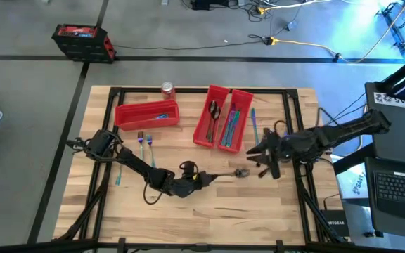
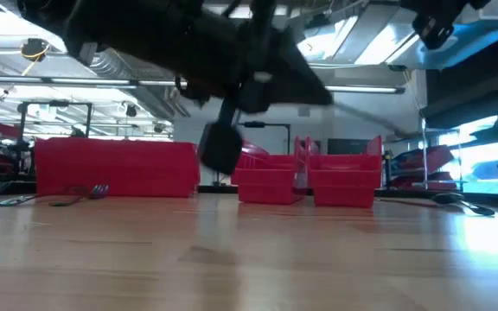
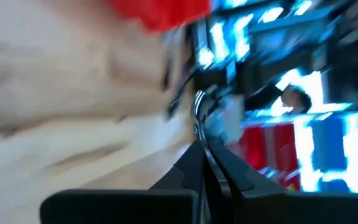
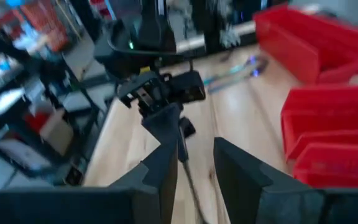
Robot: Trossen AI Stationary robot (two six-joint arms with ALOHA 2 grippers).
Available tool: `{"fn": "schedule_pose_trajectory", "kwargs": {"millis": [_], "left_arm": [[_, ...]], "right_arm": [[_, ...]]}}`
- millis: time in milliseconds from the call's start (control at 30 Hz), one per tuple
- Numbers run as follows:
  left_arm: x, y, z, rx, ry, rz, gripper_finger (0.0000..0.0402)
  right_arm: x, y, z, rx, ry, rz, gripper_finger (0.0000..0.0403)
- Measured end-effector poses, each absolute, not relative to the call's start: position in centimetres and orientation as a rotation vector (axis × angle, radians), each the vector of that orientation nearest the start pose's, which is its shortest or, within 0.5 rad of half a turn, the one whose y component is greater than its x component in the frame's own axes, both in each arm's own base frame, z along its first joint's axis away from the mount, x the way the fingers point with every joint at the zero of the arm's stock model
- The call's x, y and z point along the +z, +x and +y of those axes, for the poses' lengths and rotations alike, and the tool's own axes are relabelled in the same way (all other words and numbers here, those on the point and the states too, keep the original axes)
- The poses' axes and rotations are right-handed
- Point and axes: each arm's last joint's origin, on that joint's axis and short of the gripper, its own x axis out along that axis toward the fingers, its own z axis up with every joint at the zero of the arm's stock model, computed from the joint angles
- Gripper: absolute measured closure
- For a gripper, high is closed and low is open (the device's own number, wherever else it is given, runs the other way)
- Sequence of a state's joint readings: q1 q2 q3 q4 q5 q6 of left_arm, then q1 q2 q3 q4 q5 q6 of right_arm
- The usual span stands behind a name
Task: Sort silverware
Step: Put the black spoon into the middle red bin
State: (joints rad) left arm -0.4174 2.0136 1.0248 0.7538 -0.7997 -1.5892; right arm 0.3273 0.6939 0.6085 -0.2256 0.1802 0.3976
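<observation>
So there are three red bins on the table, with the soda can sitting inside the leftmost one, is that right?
Not quite. The soda can stands on the table just behind the leftmost red bin, not inside it, as the high view shows. The three red bins part is right.

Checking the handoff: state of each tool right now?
Left tool: shut on a slim utensil.
Right tool: fingers parted, utensil's far end just short of them; not gripped.
</observation>
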Motion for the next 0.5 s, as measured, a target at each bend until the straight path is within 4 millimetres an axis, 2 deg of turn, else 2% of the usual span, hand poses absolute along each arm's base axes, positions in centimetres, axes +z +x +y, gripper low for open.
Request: {"fn": "schedule_pose_trajectory", "kwargs": {"millis": [267, 500], "left_arm": [[17.4, 37.7, -14.1, 0.423, -1.427, -0.419, 0.0401], [18.7, 38.0, -12.5, 0.431, -1.362, -0.532, 0.0401]], "right_arm": [[28.8, 14.4, 4.2, 0.064, 0.315, 0.277, 0.0313], [28.6, 14.5, 4.3, 0.076, 0.312, 0.298, 0.0313]]}}
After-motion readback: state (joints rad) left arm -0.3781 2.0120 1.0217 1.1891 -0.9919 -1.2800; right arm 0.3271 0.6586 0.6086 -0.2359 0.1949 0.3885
